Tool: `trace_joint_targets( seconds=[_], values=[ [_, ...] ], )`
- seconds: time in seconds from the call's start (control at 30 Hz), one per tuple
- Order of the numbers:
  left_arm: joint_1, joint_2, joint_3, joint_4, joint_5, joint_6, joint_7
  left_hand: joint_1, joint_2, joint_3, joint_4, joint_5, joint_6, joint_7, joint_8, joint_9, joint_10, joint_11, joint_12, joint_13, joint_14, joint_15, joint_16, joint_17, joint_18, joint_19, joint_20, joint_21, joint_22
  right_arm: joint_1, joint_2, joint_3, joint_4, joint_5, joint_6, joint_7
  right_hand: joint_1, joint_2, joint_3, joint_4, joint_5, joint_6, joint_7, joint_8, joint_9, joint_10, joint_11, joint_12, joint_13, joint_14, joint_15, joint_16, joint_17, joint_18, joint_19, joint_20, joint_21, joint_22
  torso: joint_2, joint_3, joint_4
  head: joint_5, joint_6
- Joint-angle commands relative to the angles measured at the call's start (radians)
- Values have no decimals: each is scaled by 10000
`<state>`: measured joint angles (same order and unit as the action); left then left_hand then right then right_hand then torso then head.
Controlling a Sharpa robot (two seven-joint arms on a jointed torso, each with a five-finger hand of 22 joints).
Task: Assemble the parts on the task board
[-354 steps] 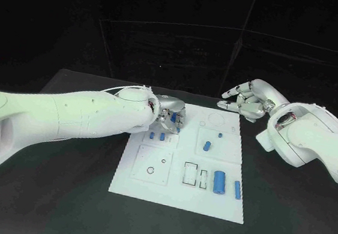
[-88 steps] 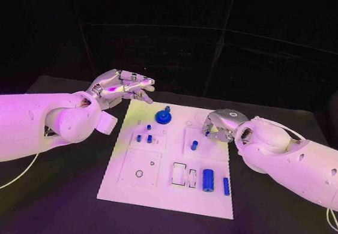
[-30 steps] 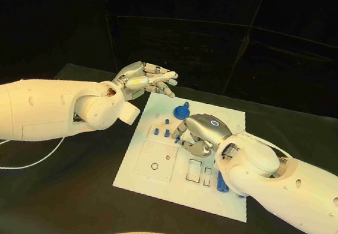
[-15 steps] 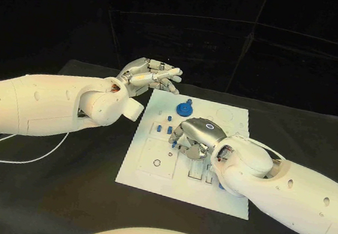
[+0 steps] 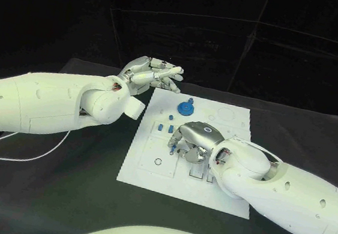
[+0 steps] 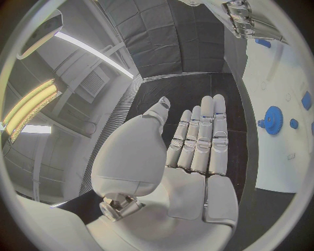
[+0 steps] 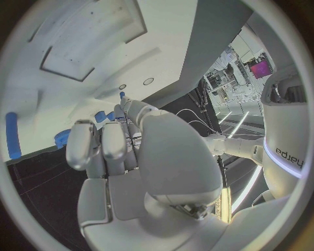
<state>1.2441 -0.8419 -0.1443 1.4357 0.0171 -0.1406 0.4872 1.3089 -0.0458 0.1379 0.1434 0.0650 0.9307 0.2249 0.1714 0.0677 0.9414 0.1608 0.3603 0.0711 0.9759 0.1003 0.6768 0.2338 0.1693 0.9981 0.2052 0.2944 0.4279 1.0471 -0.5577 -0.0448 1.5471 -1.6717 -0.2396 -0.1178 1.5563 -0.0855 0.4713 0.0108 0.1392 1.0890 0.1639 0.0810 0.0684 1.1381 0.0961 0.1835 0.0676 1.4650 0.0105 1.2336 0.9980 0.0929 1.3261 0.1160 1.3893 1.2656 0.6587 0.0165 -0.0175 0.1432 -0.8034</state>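
White, flat and matte, the task board point(image 5: 147, 171) lies in the middle of the black counter point(image 5: 50, 194), with rectangular and round recesses outlined on its surface. Several parts appear seated already: a blue toothed gear point(image 5: 187, 105) stands at the far end of the board, and small blue pegs point(image 5: 160, 126) stand upright in a panel just left of the right hand. By this evidence the assembly is partly complete. The remainder cannot be fully judged, because the right forearm covers the board's right side.

The right hand point(image 5: 192, 144), silver metal on a smooth white arm, is lowered over the board's centre. A small blue pin point(image 5: 171, 148) shows at its fingertips, apparently pinched and pointed down toward the board. The right wrist view confirms a blue tip at the fingers point(image 7: 122, 95). Insertion of this pin is judged to be the step in hand.

The left hand point(image 5: 152, 74) is raised off the far left corner of the board and holds nothing. In the left wrist view its fingers point(image 6: 203, 136) lie straight and close together.

A round hole point(image 5: 156, 162) on the near left panel is unfilled.
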Motion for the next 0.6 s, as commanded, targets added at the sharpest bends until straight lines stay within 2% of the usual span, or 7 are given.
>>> trace_joint_targets(
  seconds=[0.03,0.6],
  values=[
    [13,4,7,5,34,77,58,45,33,-59,-2,10,-69,-22,40,-6,-101,-3,59,-17,67,-21,-56,-17,134,54,-13,-65,-19,-13,29,2,-7,-51,98,110,-111,-19,56,-18,12,9,46,-39,4,38,-10,38,9,115,-21,31,-3,-168,74,-14,66,16,1,-1,2,24,-7],
    [13,11,7,-22,34,100,19,64,32,-65,-10,10,-73,-21,44,-6,-107,-2,64,-16,69,-20,-60,-21,135,59,-12,-71,-30,-78,76,1,-68,-83,201,114,-127,-18,77,-40,17,3,47,-43,4,32,-8,36,9,115,-20,33,-7,-170,82,-12,73,26,7,2,1,55,-47]
  ],
)
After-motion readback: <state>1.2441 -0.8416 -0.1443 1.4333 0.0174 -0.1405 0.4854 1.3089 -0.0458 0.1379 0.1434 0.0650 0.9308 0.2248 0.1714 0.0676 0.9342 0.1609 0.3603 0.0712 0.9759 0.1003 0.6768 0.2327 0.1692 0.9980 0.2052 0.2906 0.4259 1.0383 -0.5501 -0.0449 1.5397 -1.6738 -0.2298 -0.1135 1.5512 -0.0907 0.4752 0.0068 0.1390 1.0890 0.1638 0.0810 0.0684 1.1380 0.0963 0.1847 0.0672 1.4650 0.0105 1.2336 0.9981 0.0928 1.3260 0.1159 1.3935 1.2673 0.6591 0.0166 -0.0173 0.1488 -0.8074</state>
